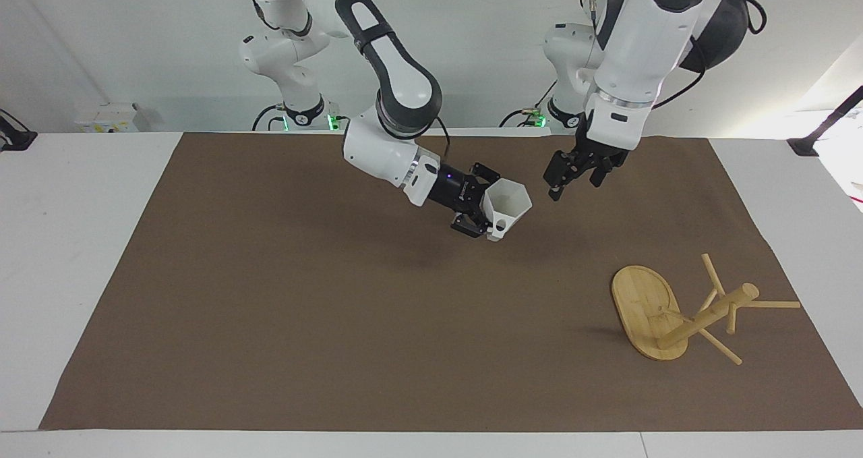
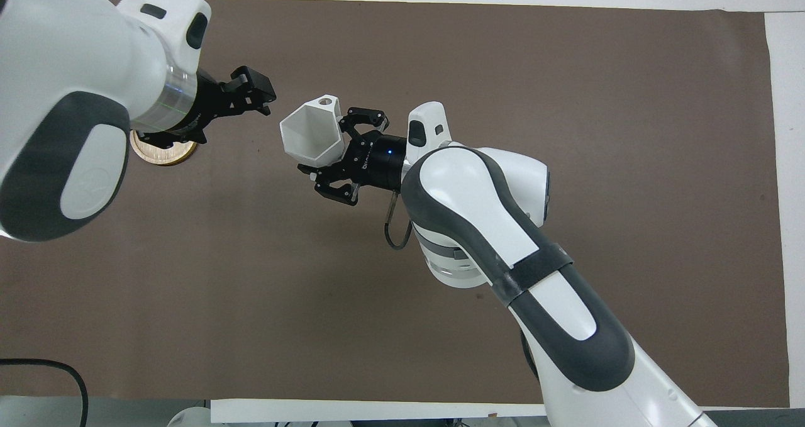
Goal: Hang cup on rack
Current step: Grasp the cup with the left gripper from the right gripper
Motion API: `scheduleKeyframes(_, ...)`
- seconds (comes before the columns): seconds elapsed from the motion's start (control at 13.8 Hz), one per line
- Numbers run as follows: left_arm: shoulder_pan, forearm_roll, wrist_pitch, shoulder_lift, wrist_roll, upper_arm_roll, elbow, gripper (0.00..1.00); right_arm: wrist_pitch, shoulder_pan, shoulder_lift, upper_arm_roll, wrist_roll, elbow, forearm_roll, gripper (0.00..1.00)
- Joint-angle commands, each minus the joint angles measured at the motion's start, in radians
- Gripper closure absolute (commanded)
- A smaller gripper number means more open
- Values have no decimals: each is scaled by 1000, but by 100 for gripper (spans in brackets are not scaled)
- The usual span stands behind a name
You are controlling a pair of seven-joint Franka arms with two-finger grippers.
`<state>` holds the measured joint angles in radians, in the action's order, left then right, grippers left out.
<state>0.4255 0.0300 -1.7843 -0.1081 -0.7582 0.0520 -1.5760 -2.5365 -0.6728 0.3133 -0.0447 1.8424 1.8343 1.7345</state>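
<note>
Handover stage: cup [image 1: 507, 204] carried aloft over the middle of the surface [image 1: 270, 323], clamped by its base end between the fingers of the right gripper [image 1: 480, 210], mouth turned toward the left gripper [image 1: 572, 175], just beside it with fingers parted and empty. Rack [image 1: 681, 309] standing upright toward the left arm's end, well apart from the cup. Next, probably: a left-gripper grasp near the rim, handle kept free for a peg, and the cup taken to the rack.

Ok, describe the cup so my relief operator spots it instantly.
Look above the middle of the brown mat. The right claw holds a small white cup in the air, tipped sideways. Its faceted hexagonal sides and small angular handle set it apart.
</note>
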Motion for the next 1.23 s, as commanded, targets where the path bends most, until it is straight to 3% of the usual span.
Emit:
scheduleKeyframes(0.0, 35, 16, -43, -16, 0, -14, -28, 0, 4, 4, -11, 2, 12, 13, 25, 75)
scheduleKeyframes(0.29, 55, 42, -47, -19, 224, -11, -50, 1, -2, 4, -11, 2, 12, 13, 25, 75)
scheduleKeyframes(0.44, 56, 76, -37, -16, 277, -11, -64, 7, -10, 4, -10, 2, 12, 13, 25, 75)
scheduleKeyframes(0.51, 67, 77, -37, -13, 278, -11, -71, 20, -10, 5, -10, 2, 12, 13, 25, 75)
scheduleKeyframes(0.58, 71, 77, -34, -13, 280, -11, -74, 42, -11, 4, -10, 2, 12, 13, 25, 75)
scheduleKeyframes(0.65, 72, 82, -20, -12, 278, -11, -75, 79, -11, 4, -10, 2, 12, 13, 25, 75)
scheduleKeyframes(0.73, 72, 108, -12, -12, 267, -12, -75, 100, -11, 5, -10, 2, 12, 13, 25, 75)
scheduleKeyframes(1.16, 48, 134, -27, -19, 251, -23, -64, 100, -25, 4, -10, 2, 6, 13, 25, 72)
